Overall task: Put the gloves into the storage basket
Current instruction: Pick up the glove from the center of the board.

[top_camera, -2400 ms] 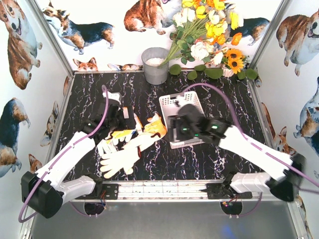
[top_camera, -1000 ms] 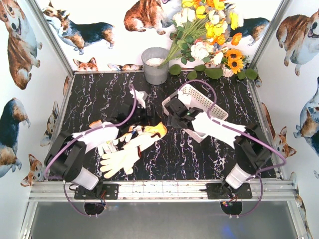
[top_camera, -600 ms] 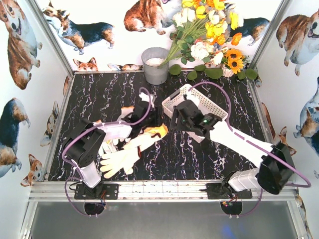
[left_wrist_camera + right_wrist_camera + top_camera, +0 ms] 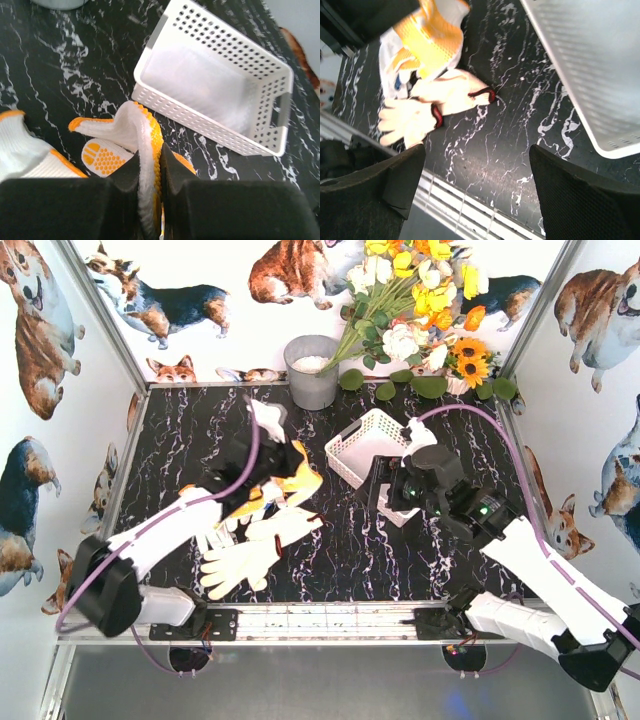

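Left gripper (image 4: 150, 200): squeezed tight on one yellow glove (image 4: 142, 130), just beside the basket (image 4: 200, 125).
Right gripper (image 4: 477, 175): wide apart, holding nothing, near the basket.
Basket inside: looks bare, no glove in it yet.
Other gloves (image 4: 250, 555): lying on the bench (image 4: 180, 430).
Left to do: nearly everything, I think.

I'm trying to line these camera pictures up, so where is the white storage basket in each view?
Top external: the storage basket sits right of centre, partly under the right arm.
Left wrist: the basket fills the upper right, its inside showing.
Right wrist: the basket is in the top right corner, cut off by the frame.
Shared landmark: the yellow-palmed glove, to the basket's left in all three.
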`<action>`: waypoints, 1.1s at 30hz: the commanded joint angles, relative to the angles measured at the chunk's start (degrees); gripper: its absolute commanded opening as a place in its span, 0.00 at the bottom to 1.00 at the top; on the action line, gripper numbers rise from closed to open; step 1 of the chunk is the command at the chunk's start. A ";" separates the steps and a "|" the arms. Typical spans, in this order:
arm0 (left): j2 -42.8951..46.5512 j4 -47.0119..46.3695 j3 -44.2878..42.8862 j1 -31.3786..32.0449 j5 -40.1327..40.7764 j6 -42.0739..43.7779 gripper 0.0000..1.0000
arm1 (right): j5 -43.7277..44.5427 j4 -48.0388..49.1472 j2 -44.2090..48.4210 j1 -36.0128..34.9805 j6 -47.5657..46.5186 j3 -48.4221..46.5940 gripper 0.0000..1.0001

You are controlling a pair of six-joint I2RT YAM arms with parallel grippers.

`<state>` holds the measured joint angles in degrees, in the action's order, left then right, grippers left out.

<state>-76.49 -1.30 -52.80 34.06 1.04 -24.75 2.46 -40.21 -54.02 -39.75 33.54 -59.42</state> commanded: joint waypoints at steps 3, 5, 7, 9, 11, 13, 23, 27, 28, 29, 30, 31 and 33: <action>8.10 12.77 -5.69 -6.24 -23.13 9.49 0.00 | -16.98 -1.79 0.69 0.27 -9.21 -6.71 0.90; 10.02 15.09 -6.54 -7.58 -30.94 11.77 0.00 | -22.15 -1.13 0.44 0.27 -10.87 -7.83 0.92; 10.99 17.99 -7.66 -8.19 -38.35 13.78 0.00 | -26.67 -0.40 0.05 0.27 -12.79 -8.45 0.93; 11.26 20.30 -8.66 -8.23 -46.24 14.93 0.00 | -28.93 0.43 -0.28 0.20 -14.07 -9.02 0.94; 11.48 21.18 -9.02 -8.22 -53.95 14.80 0.00 | -30.70 2.59 -0.54 0.20 -14.92 -8.41 0.94; 12.11 21.48 -8.96 -8.22 -59.30 14.50 0.00 | -33.49 5.56 -0.91 0.22 -15.50 -7.71 0.95; 13.27 29.73 -11.38 -6.62 -71.63 17.72 0.00 | -44.80 19.20 -5.84 -0.08 -14.62 -6.42 0.96; 13.32 34.55 -12.63 -4.69 -71.70 19.77 0.00 | -48.56 20.70 -8.06 -0.55 -14.66 -8.11 0.96; 13.30 36.34 -13.32 -4.03 -71.54 21.17 0.00 | -49.38 19.91 -8.71 -0.65 -15.28 -8.93 0.96; 13.23 37.99 -13.92 -3.29 -71.15 22.22 0.00 | -50.10 19.22 -9.26 -0.87 -15.91 -9.48 0.96; 13.14 39.11 -14.39 -2.49 -70.65 23.04 0.00 | -50.74 18.77 -9.63 -1.19 -16.50 -9.91 0.97; 12.94 40.06 -14.82 -1.78 -70.23 23.54 0.00 | -51.35 18.50 -9.69 -1.52 -16.79 -10.21 0.97; 12.63 41.90 -15.63 -0.89 -69.45 24.71 0.00 | -53.80 18.32 -12.28 -2.55 -16.65 -10.49 0.97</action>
<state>-64.01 35.11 -65.60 31.53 -67.99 -4.23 -45.36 -24.93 -64.27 -40.69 18.35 -66.30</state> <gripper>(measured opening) 0.032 0.965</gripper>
